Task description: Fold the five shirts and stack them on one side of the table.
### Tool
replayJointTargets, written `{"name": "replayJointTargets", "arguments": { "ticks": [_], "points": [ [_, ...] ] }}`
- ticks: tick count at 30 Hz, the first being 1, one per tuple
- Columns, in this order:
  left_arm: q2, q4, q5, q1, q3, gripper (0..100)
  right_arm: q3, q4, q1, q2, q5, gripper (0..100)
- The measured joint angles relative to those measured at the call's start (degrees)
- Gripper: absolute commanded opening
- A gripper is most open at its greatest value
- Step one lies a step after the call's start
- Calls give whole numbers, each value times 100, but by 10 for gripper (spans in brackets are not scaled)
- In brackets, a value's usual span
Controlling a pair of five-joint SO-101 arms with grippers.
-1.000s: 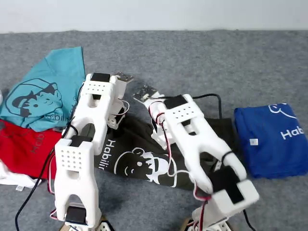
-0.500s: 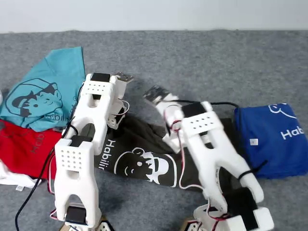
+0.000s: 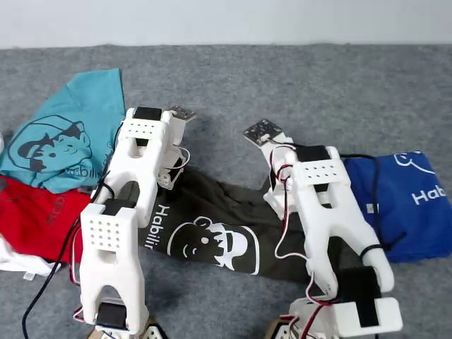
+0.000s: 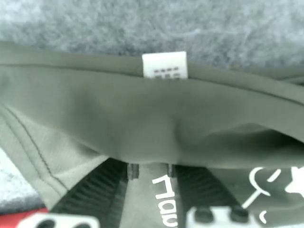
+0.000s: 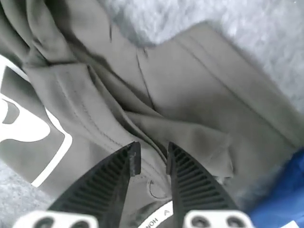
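Far left on the grey table [image 3: 282,85]: a teal shirt [image 3: 67,138] spread loose. Just nearer, a crumpled red shirt [image 3: 35,215], with a white shirt [image 3: 14,263] poking out beneath it. Next to the right, the left arm [image 3: 138,166], with the left gripper [image 4: 149,173] down at the far left edge of the dark shirt [image 3: 212,229] — fingers [image 4: 107,187] part open over a strip of that cloth, a white tag [image 4: 165,65] on the hem beyond. Mid-table, the dark shirt itself, rumpled, print up, lying between both arms. Further right, the right gripper [image 5: 151,159] low over the shirt's right part — ribbed fingers [image 5: 190,185] part open just above a raised fold. Farthest right, a folded blue shirt [image 3: 406,201], just beside the dark one.
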Motion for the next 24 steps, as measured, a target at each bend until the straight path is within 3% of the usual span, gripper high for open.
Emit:
{"name": "replayJointTargets", "arguments": {
  "ticks": [8,16,19,24],
  "points": [
    [0,0,0,0,0,118,0,721,343,-185,123,107],
    [0,0,0,0,0,118,316,2075,448,-1749,281,124],
    [0,0,70,0,0,118,923,2110,888,-2259,598,188],
    [79,167,185,0,-290,118,2040,1925,2040,-2655,976,191]
  ]
}}
